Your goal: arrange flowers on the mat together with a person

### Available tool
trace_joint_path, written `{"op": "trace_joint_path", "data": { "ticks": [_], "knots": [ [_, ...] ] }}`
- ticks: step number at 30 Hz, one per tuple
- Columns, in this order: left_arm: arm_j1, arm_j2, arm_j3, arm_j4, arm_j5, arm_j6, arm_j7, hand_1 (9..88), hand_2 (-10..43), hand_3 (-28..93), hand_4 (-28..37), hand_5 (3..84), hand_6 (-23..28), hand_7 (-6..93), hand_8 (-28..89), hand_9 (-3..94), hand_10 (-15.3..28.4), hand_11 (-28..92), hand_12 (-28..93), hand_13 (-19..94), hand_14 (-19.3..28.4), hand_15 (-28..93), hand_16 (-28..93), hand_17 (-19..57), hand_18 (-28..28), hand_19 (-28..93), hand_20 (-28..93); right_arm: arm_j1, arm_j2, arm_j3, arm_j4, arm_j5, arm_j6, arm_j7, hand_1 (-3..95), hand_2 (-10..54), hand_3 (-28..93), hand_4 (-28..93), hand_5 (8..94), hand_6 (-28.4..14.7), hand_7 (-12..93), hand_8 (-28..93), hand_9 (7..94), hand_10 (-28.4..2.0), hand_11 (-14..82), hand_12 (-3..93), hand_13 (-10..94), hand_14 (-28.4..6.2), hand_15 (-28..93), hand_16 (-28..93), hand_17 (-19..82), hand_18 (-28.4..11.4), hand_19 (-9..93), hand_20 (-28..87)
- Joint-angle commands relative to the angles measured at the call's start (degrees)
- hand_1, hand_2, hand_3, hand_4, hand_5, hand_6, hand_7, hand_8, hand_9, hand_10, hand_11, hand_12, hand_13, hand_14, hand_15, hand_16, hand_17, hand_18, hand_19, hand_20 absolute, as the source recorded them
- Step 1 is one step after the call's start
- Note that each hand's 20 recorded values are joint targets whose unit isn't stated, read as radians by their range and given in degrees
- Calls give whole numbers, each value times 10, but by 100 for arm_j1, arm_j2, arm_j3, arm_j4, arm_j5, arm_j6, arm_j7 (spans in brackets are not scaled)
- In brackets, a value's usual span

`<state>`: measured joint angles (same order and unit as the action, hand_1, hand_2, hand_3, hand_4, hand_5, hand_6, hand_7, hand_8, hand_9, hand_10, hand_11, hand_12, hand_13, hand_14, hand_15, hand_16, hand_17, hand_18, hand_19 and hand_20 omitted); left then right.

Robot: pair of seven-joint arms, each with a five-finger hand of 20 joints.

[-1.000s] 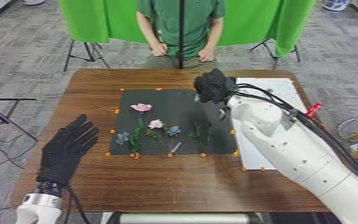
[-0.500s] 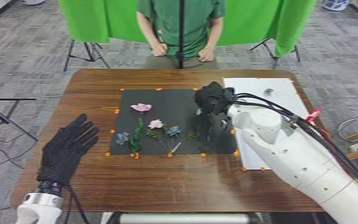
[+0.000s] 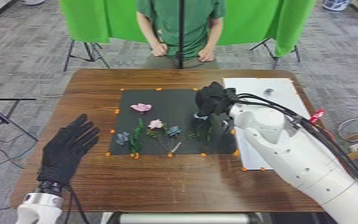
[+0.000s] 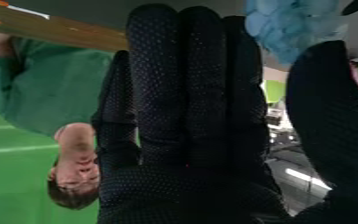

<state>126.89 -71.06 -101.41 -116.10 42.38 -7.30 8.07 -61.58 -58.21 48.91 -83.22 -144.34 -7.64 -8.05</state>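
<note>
Head view: right hand (image 3: pixel 213 99) over the mat's (image 3: pixel 171 97) far right part, most of the mat lying to the left of the hand and nearer the robot. Right wrist view: right hand (image 4: pixel 189 190) open, fingers straight and side by side, thumb apart from them. A light blue flower (image 4: pixel 291 27) sits at the fingertip end, between fingers and thumb; cannot tell whether either touches it. Well to the left of the right hand, a pink flower (image 3: pixel 141 107); a paler pink flower (image 3: pixel 155 123) lies left of it too, and nearer the robot. Beyond that one, on the robot's side, a small blue flower (image 3: pixel 173 131); another blue bloom (image 3: pixel 122 138) lies farther left, beside green stems (image 3: pixel 137 135). To the right of the hand, a white board (image 3: pixel 286 100), partly under the right arm. Left hand (image 3: pixel 62 150) open at the table's (image 3: pixel 158 187) left side, fingers straight, apart from the mat.
</note>
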Motion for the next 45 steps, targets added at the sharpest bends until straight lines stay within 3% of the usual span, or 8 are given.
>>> {"op": "trace_joint_path", "data": {
  "ticks": [1,10,11,19,27,31,36,45],
  "knots": [
    [108,-16,-1,17,3,-23,-11,238,0,706,-280,362,34,143,-80,307,122,158,149,261,139,202,14,-90,211,418,81,-21,102,124,-222,-72,-94,-169,275,-95,856,-283,675,24,344,-109,765,-92,283,240,700,-73,486,222,224,-188,661,367],
    [98,-21,21,-2,6,7,36,239,1,706,-281,362,34,142,-80,306,122,158,149,261,140,204,15,-90,211,418,82,-632,567,789,-1244,1277,365,78,223,-55,861,-278,612,12,354,-164,673,-109,306,253,650,-88,500,214,210,-195,648,367],
    [61,-193,-55,1,103,-88,-83,239,1,706,-281,362,34,142,-80,307,123,158,149,260,140,204,15,-90,211,419,82,-867,618,1033,-1497,1699,376,240,217,-37,866,-277,596,9,351,-165,659,-115,304,253,635,-91,497,209,204,-196,636,361],
    [8,-157,3,48,54,16,12,240,1,706,-280,363,35,143,-80,307,124,161,149,259,141,205,15,-90,212,420,83,-2465,1079,3203,-2773,6707,-313,336,238,138,921,-211,551,-4,310,-153,588,-136,267,234,529,-107,431,190,155,-206,547,324],
    [121,-241,72,-74,-179,129,282,246,-4,707,-277,342,30,147,-80,286,119,160,149,249,138,204,16,-90,212,421,82,-4772,660,5457,-3727,8748,-828,924,116,103,880,-214,457,-50,157,-98,483,-168,180,243,431,-147,387,217,129,-227,553,342],
    [154,-430,16,-109,2,35,186,251,-7,705,-274,332,28,150,-83,273,115,157,150,243,136,203,16,-90,212,419,81,-5691,187,5980,-4119,9095,-553,1046,119,74,866,-220,437,-56,133,-87,459,-173,166,248,406,-156,388,206,125,-232,552,348],
    [147,-260,81,-79,55,258,324,253,-17,699,-272,331,29,153,-83,267,114,154,151,234,132,193,17,-92,211,416,80,-6245,-142,6199,-4302,9042,-443,1130,120,40,815,-235,412,-55,98,-78,423,-162,74,219,367,-152,176,232,114,-225,432,275],
    [101,-274,262,5,117,74,194,252,-33,696,-274,318,26,155,-84,247,108,146,155,217,123,158,28,-97,208,399,77,-6366,-538,5934,-4365,9203,-132,1352,109,12,793,-246,363,-51,94,-71,362,-149,41,218,298,-139,76,294,69,-217,346,232]
  ]
}}
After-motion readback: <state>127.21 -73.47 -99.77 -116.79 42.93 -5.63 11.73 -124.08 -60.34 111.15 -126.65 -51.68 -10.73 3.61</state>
